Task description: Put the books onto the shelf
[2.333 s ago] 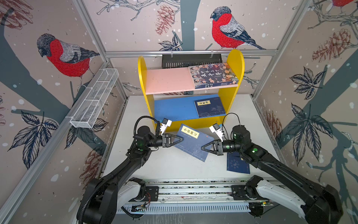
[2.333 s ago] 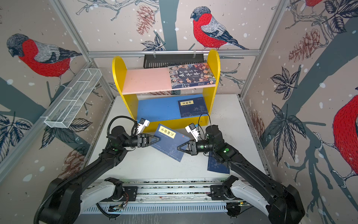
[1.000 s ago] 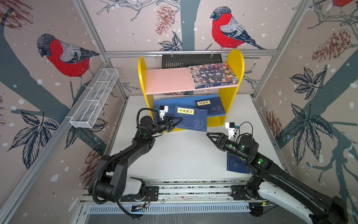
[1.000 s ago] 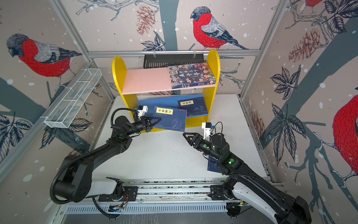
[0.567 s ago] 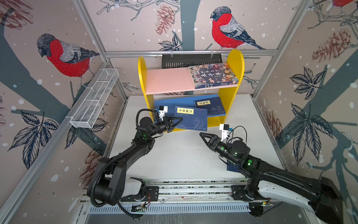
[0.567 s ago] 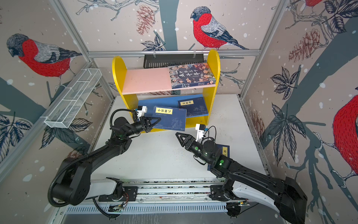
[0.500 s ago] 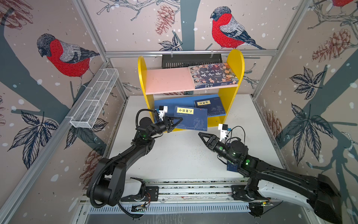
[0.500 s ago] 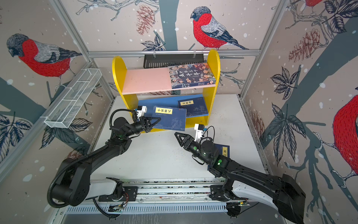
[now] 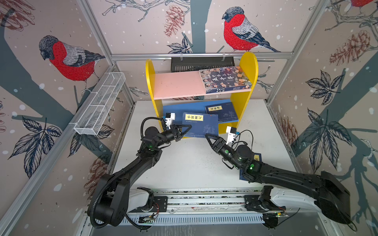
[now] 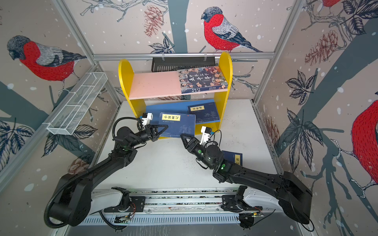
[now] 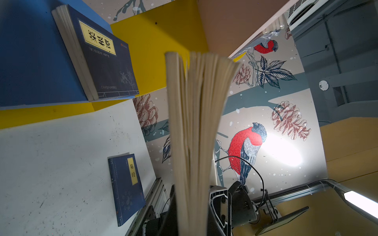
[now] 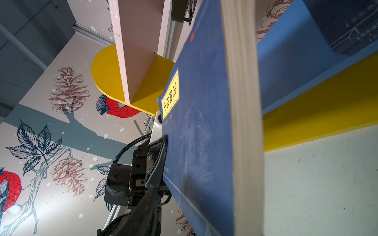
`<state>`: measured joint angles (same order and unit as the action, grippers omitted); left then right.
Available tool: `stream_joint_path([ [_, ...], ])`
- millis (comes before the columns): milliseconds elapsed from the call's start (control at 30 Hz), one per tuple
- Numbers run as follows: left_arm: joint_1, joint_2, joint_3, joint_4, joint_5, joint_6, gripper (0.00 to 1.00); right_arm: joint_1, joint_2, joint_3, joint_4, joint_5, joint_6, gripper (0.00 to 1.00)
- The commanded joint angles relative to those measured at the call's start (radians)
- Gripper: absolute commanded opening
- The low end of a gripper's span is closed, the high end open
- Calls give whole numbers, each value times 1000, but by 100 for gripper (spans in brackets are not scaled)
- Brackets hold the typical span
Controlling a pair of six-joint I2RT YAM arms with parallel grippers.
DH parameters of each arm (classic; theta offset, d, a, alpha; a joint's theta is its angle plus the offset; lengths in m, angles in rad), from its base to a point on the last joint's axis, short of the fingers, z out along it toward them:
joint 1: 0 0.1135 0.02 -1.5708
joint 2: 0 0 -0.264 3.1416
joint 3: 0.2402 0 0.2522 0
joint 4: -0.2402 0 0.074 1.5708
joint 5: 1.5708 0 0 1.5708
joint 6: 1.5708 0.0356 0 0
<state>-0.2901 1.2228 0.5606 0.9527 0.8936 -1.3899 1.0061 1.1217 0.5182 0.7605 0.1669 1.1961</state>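
Left gripper point(image 9: 185, 130) point(image 10: 162, 130): clamped tight on the short edge of the held navy book point(image 9: 201, 125) point(image 10: 178, 124). The left wrist view shows its cream pages point(image 11: 194, 122) fanning out straight ahead of the gripper. The right wrist view shows the same grip from the side point(image 12: 157, 163).

The held navy book lies flat, label up. It reaches away from the left gripper across the front rail of the shelf point(image 9: 150, 81), partly over the blue lower board point(image 9: 178, 109) and partly out over the white surface point(image 9: 184, 163).

Right gripper point(image 9: 208, 137) point(image 10: 183, 137): its tips are at the front corner of the held navy book, opposite the left gripper. The jaws are part-way closed. I cannot tell whether they pinch the book or only meet its edge; the book's blue cover fills much of the right wrist view.

Other books:
- second navy book point(image 9: 222, 112) point(image 11: 106, 61): flat on the blue lower board, beyond the right gripper's tips and beside the yellow side panel.
- colourful book point(image 9: 225, 80): flat on the pink upper board point(image 9: 178, 85), above that.
- third navy book point(image 10: 235, 158) point(image 11: 126, 183): on the surface behind the right gripper, partly under that arm.
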Motion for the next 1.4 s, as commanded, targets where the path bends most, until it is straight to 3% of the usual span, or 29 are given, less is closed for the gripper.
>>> stream_joint_path([
  [0, 2, -11, -5, 101, -4, -27, 0, 1, 10, -5, 102, 38, -20, 47],
  [400, 3, -14, -32, 100, -8, -62, 0, -3, 71, -32, 251, 58, -20, 37],
  [633, 3, -16, -43, 83, -12, -59, 0, -16, 92, -50, 319, 54, -3, 12],
  [767, 3, -19, -49, 53, -19, -46, 1, -27, 92, -52, 316, 47, 0, 3],
  [800, 4, -23, -51, 25, -29, -44, 7, -33, 90, -50, 309, 40, 2, 2],
  [933, 40, -45, -81, -76, -75, 8, 47, -92, 50, -38, 218, -10, 3, 2],
  [1033, 71, -69, -93, -145, -94, 64, 63, -172, -12, -37, 122, -78, 3, 2],
  [1200, 85, -100, -90, -214, -96, 121, 67, -347, -140, -37, -67, -183, -6, 2],
  [1367, 85, -91, -72, -240, -89, 145, 65, -538, -208, -25, -165, -377, -9, 1],
])
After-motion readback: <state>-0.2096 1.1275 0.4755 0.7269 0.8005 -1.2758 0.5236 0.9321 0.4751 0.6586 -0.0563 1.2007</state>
